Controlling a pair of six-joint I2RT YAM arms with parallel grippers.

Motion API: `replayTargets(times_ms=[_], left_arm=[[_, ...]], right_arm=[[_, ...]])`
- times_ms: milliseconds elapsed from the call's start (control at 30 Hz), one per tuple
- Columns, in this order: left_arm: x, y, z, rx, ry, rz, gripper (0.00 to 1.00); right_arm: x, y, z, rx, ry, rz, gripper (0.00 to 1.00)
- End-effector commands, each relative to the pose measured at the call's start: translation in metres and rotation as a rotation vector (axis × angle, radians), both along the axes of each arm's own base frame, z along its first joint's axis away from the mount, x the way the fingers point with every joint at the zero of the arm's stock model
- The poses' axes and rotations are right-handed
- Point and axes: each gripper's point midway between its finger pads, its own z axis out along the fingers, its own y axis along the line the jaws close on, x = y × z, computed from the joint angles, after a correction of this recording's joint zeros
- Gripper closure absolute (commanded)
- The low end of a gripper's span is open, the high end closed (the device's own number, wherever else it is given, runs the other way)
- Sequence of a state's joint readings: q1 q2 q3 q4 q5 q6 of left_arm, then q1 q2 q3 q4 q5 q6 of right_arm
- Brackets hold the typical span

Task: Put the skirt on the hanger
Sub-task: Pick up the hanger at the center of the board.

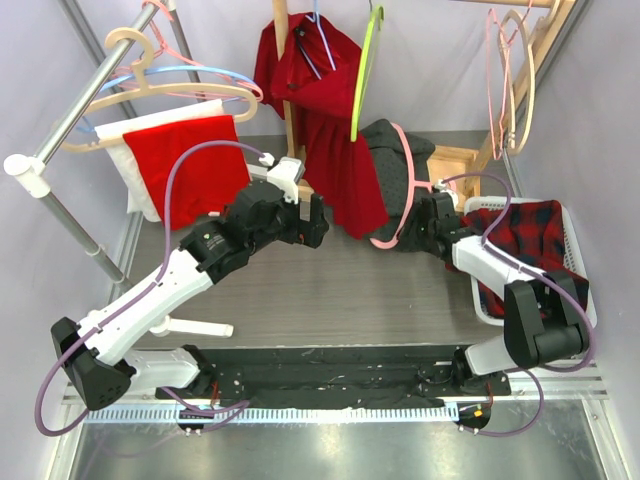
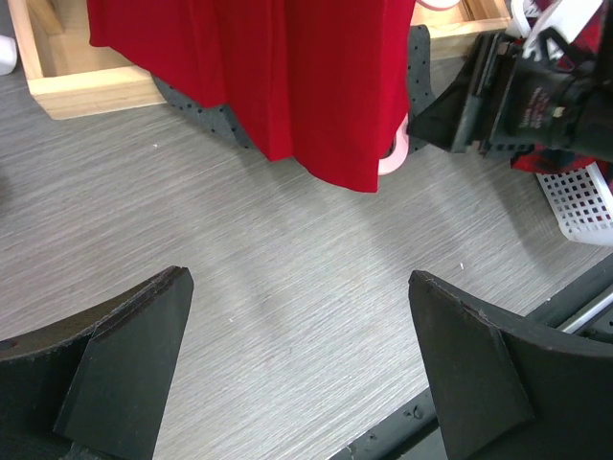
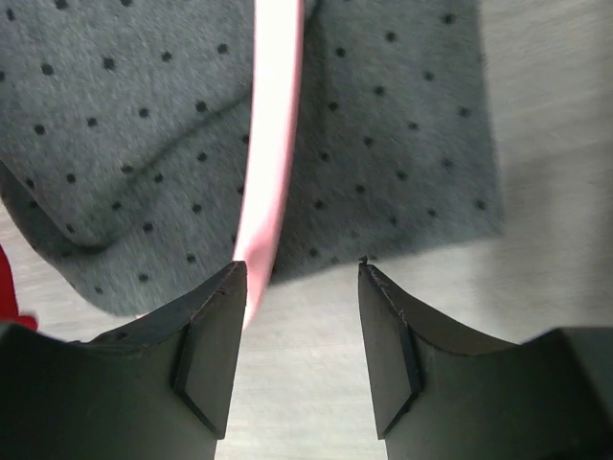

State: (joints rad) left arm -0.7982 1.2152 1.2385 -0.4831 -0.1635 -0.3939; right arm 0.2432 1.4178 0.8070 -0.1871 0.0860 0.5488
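The grey black-dotted skirt (image 1: 388, 160) lies at the back of the table, with a pink hanger (image 1: 407, 190) lying across it. In the right wrist view the skirt (image 3: 115, 144) fills the top and the hanger bar (image 3: 273, 115) runs down to my left fingertip. My right gripper (image 3: 299, 273) is open at the skirt's near edge with nothing between its jaws; it also shows in the top view (image 1: 415, 225). My left gripper (image 1: 318, 222) is open and empty over bare table (image 2: 302, 355), just left of the hanging red garment (image 2: 287, 77).
A white basket (image 1: 575, 235) with plaid cloth stands at the right. A metal rack (image 1: 80, 100) at the left carries hangers and red and white cloths. A wooden stand (image 1: 283, 60) holds the red garment, with a green hanger (image 1: 365, 70) beside it.
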Motion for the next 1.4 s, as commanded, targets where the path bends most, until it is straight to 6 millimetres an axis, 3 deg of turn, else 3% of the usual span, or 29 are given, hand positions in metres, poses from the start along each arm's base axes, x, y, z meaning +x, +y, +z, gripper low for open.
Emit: replayTargets(times_ms=[0,233,400,467,500,633,1067,1233,1300,1367], left_arm=[[0.003,-0.002,0.009,-0.037,-0.019,0.007,0.0],[0.003,-0.002,0.009,-0.034,-0.024,0.01,0.0],[0.004,-0.002,0.008,-0.027,-0.02,0.012,0.0],[0.004,-0.002,0.009,-0.026,-0.023,0.012,0.0],[0.004,-0.001,0.008,-0.023,-0.021,0.015,0.0],[0.004,0.0,0.009,-0.022,-0.024,0.017,0.0],[0.005,-0.001,0.013,-0.034,-0.036,0.017,0.0],[0.005,-0.001,0.013,-0.036,-0.036,0.016,0.0],[0.005,0.0,0.013,-0.033,-0.035,0.019,0.0],[0.005,0.0,0.012,-0.032,-0.034,0.019,0.0]], right_arm=[[0.036,0.019,0.021,0.128,-0.191,0.013,0.44],[0.041,0.026,0.016,0.206,-0.256,0.016,0.44],[0.043,0.028,-0.004,0.229,-0.226,0.007,0.5],[0.043,0.028,-0.006,0.242,-0.224,0.001,0.67],[0.043,0.028,-0.004,0.246,-0.233,-0.002,0.79],[0.04,0.021,0.006,0.23,-0.249,-0.033,0.98],[0.025,0.012,0.069,0.177,-0.338,-0.002,0.99],[0.014,0.036,0.085,0.267,-0.379,0.127,0.99],[0.009,0.048,0.087,0.32,-0.376,0.186,0.93],[0.007,0.057,0.088,0.37,-0.395,0.217,0.99]])
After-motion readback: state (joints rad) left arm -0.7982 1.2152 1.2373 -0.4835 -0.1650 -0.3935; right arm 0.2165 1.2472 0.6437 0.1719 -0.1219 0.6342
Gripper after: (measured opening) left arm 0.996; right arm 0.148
